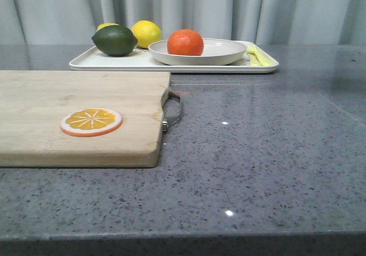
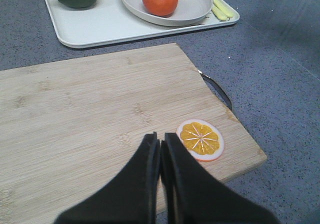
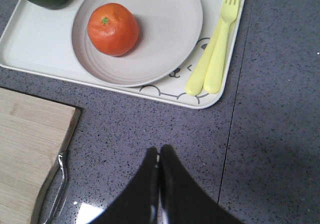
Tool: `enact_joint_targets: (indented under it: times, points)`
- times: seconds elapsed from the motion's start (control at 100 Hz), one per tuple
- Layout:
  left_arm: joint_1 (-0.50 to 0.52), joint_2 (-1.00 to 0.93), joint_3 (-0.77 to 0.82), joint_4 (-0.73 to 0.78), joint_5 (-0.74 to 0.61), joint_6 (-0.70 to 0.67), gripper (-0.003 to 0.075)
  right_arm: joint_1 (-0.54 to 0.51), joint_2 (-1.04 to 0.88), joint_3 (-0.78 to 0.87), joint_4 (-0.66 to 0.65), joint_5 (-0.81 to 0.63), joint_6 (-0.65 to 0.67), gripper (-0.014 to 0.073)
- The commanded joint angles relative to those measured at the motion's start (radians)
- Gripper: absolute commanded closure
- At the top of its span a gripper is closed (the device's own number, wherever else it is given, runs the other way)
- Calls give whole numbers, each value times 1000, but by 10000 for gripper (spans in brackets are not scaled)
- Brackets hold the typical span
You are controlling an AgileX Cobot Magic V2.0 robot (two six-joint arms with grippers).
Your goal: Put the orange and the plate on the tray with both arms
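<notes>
Tray: holds the plate, with the orange sitting in the plate. Also on the tray: lime, lemon, yellow fork (a second yellow utensil lies touching it). Board: just in front of the tray, bearing an orange slice. Left gripper: over the board, fingers pressed together, empty. Right gripper: over the countertop near the tray, fingers together, empty.
</notes>
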Motion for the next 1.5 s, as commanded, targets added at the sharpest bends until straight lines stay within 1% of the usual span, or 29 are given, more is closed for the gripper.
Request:
enact_joint_targets:
  times: [0.0, 0.19, 0.46, 0.78, 0.96, 1.07, 1.21, 1.38, 1.49]
  points:
    - [4, 2, -28, -8, -81, -9, 739, -2, -121, 59, 1, -116, -17, 660]
    - [4, 2, -28, -8, -98, -9, 739, -2, -314, 258, -32, -237, -48, 660]
    - [4, 2, -28, -8, -106, 2, 739, -2, -563, 534, -127, -413, -48, 660]
    - [4, 2, -28, 10, -124, 2, 739, -2, -807, 835, -148, -565, -49, 660]
    - [4, 0, -28, 26, -124, 2, 739, -2, -927, 1017, -149, -679, -49, 660]
    - [4, -24, -20, 30, -124, 2, 739, -2, -996, 1103, -149, -726, -49, 660]
    - [4, -96, 27, 30, -146, 3, 739, -2, -1069, 1181, -149, -752, -49, 660]
    - [4, -202, 93, 31, -157, 3, 739, -2, -1142, 1248, -149, -787, -49, 660]
    - [4, -253, 116, 31, -155, 3, 739, -2, -1165, 1262, -149, -795, -49, 660]
